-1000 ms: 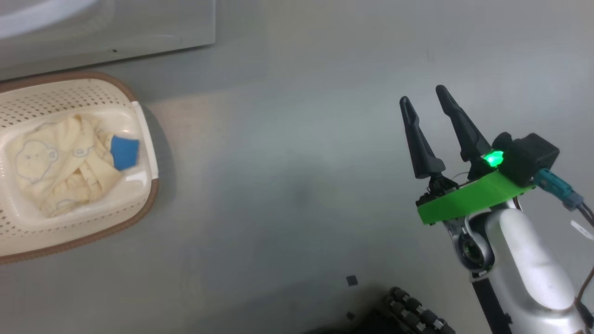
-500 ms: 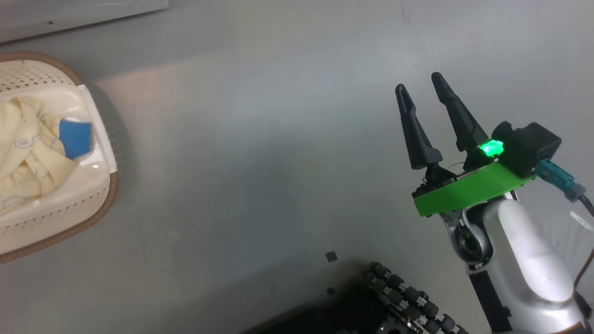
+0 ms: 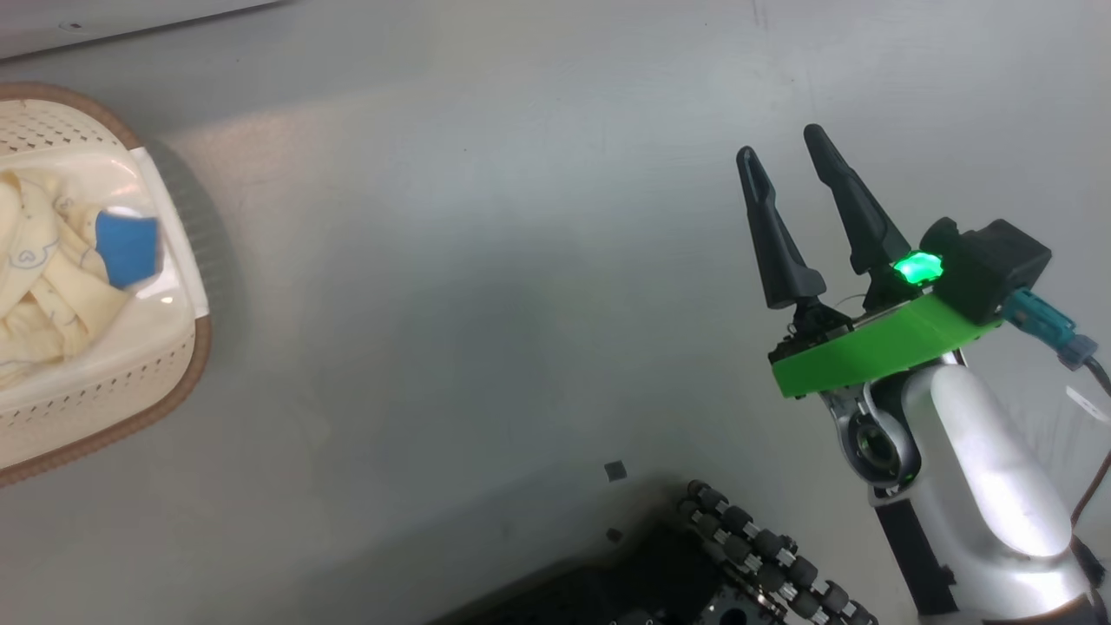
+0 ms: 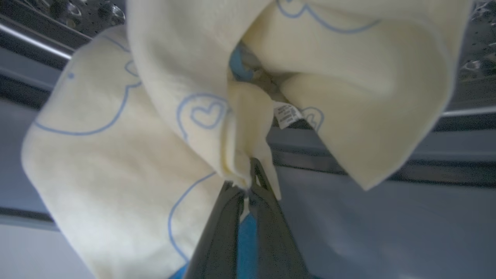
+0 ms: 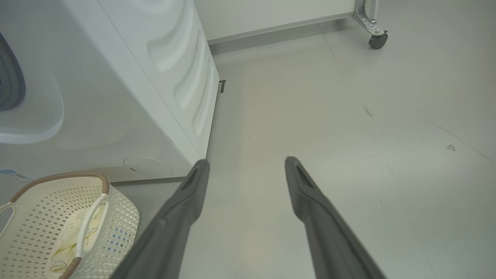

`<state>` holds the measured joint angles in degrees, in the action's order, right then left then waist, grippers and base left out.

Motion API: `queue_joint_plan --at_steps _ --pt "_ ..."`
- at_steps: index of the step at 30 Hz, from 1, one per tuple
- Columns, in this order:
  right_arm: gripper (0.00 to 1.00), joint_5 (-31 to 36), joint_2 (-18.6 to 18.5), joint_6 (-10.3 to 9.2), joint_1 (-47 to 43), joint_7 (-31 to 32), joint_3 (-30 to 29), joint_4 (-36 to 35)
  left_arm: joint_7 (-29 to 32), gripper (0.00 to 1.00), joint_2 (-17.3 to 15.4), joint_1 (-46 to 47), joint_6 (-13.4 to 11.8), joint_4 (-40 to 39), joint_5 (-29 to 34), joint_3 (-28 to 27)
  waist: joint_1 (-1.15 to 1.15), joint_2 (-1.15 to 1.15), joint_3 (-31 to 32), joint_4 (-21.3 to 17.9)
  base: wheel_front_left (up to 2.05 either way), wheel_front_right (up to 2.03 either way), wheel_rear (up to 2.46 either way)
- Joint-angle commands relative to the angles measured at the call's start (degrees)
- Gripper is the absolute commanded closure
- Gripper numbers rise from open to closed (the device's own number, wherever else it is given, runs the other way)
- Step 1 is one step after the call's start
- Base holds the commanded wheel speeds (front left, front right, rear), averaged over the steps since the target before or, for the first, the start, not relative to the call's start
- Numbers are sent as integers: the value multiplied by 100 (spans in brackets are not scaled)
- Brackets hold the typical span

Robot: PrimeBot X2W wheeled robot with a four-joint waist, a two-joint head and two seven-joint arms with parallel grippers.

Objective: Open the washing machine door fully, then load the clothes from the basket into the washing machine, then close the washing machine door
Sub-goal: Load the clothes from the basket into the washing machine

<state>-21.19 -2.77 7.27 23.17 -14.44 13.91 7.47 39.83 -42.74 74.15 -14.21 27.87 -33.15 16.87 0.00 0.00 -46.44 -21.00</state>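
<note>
Cream clothes [image 4: 116,162] in left pincer [image 4: 245,177]

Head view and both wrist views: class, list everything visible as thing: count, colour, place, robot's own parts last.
washing machine: one, white, left in right wrist view.
basket: one, cream-white with brown rim, on the floor by the machine.
clothes: a heap, cream-yellow, in the basket.
blue cloth piece: one, bright blue, on that heap.
garment: one, cream-yellow with blue outlines, pinched in the left gripper.
caster: one, black, top right in right wrist view.
left gripper: one, dark, shut on the garment.
right gripper: one, black, open over bare floor.
base wheel: one, black rollers, bottom of head view.
</note>
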Motion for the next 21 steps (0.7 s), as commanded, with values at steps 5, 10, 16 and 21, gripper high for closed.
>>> queue_joint_plan --at_steps 5,10,16,21 --pt "0 -97 -11 22 -13 -55 114 -184 -496 100 -484 381 -513 -492 231 -188 0 0 -84 -8 0 0 0" --pt "0 -170 -11 22 30 -55 171 -209 -864 100 -563 622 -411 -450 363 -180 0 0 -162 -61 0 0 0" --pt "0 -247 -11 22 36 -55 228 -209 -1362 100 -614 872 -275 -448 488 -170 0 0 -257 -140 0 0 0" --pt "0 -367 -10 22 110 -56 348 -221 -2273 100 -568 1186 82 -398 539 -194 0 0 -421 -312 0 0 0"
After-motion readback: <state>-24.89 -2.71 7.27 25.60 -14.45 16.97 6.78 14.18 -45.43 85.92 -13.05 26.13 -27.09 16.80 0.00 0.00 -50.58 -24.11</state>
